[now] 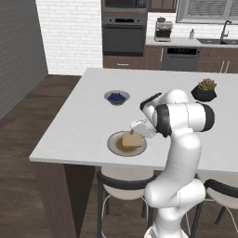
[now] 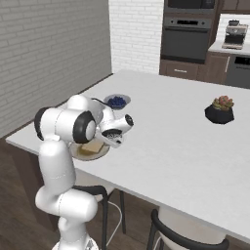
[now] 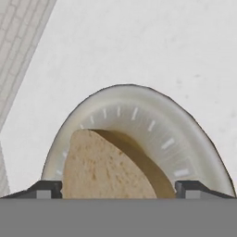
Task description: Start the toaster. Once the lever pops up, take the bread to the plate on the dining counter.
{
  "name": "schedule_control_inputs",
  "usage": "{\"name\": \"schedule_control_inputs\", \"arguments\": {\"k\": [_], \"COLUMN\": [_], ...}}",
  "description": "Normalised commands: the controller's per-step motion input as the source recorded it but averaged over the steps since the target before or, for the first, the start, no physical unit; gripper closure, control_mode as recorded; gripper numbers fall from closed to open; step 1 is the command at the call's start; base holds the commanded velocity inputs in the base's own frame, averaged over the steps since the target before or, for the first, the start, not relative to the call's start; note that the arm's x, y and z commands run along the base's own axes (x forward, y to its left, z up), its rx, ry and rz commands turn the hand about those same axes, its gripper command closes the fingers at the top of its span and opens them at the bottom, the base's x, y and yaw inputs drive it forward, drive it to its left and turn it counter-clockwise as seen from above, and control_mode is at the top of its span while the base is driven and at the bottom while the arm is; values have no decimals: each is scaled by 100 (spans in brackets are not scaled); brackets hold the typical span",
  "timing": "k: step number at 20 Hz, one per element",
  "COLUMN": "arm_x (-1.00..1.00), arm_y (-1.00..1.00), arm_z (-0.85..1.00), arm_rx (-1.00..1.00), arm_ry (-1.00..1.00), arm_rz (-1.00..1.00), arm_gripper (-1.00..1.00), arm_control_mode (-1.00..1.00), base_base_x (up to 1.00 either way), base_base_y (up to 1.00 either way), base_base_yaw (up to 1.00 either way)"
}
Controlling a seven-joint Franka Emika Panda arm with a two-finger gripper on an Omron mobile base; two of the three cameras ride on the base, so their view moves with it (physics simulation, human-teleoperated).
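Bread (image 1: 131,140) lies on plate (image 1: 115,144), near edge of white counter (image 1: 88,121). Gripper (image 3: 118,187) hangs just over bread, fingers (image 3: 45,189) wide apart, one on each side, holding nothing. Bowl of blue berries (image 1: 116,97) sits farther back on counter. Dark pot with plant (image 1: 204,91) stands well off to right. Stools (image 1: 122,182) tucked under counter.

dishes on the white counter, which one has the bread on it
The plate nearest the counter's front edge, wide, shallow and pale-rimmed, holds the bread, right under the gripper. The smaller bowl farther back holds blue berries instead.
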Motion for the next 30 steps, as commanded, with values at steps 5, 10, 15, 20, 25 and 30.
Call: {"name": "schedule_control_inputs", "arguments": {"k": [5, 10, 15, 20, 25, 30], "arm_x": [-3, 0, 0, -16, -19, -6], "arm_y": [0, -1, -11, -40, -37, -8], "arm_z": [0, 1, 24, 77, 100, 100], "arm_rx": [-16, -19, -11, -1, 2, 12], "arm_ry": [0, 9, 7, 3, 0, 0], "arm_rz": [-42, -42, -44, -41, -34, -13], "arm_gripper": [-100, -100, -100, -100, -100, -100], "arm_control_mode": [-100, -100, -100, -100, -100, -100], "base_base_x": [0, 0, 0, 0, 0, 0], "base_base_y": [0, 0, 0, 0, 0, 0], "base_base_yaw": [0, 0, 0, 0, 0, 0]}}
